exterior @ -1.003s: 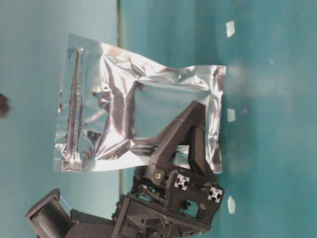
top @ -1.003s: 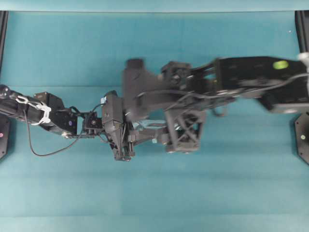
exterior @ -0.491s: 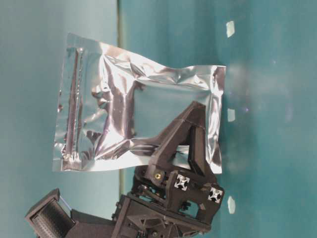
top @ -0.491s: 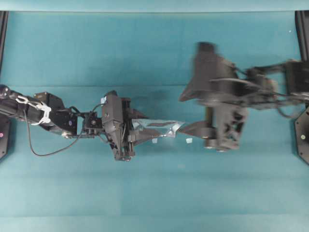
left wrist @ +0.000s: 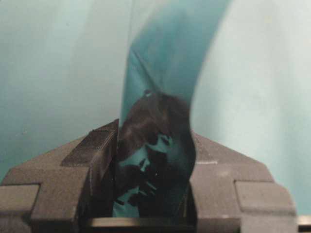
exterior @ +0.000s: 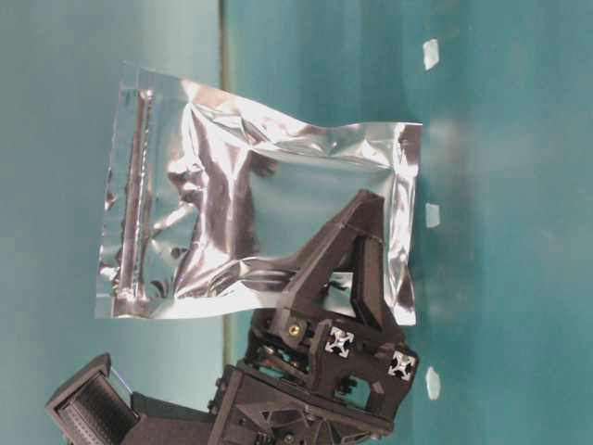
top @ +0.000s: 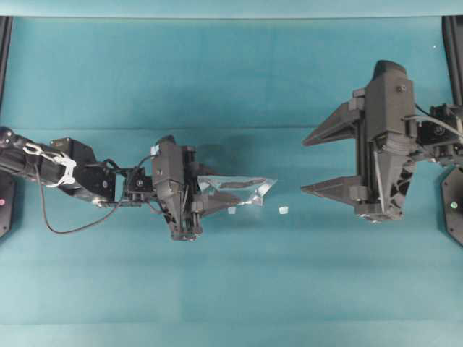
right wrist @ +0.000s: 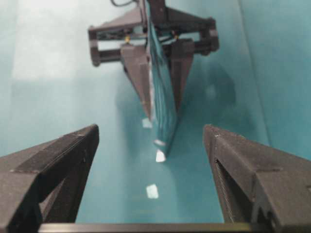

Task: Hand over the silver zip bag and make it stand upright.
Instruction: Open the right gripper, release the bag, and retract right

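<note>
The silver zip bag (top: 239, 189) is a shiny, crinkly foil pouch, seen edge-on from above and broadside in the table-level view (exterior: 259, 213). My left gripper (top: 206, 196) is shut on the bag's near end and holds its faces vertical; its fingers (exterior: 357, 250) overlap the bag's corner. In the left wrist view the bag (left wrist: 155, 141) is pinched between the jaws. My right gripper (top: 307, 166) is open and empty, well to the right of the bag. From its wrist view (right wrist: 150, 145) the bag (right wrist: 163, 97) shows ahead, between the left fingers (right wrist: 138, 73).
Small pale bits lie on the teal table (top: 231, 289) under and right of the bag (top: 283, 210), (top: 231, 211), and show in the right wrist view (right wrist: 152, 191). Black frame posts stand at the table's side edges (top: 454, 43).
My right gripper has drawn back from the bag, moving far to the right with its jaws open. The bag stays in my left gripper, barely shifted.
</note>
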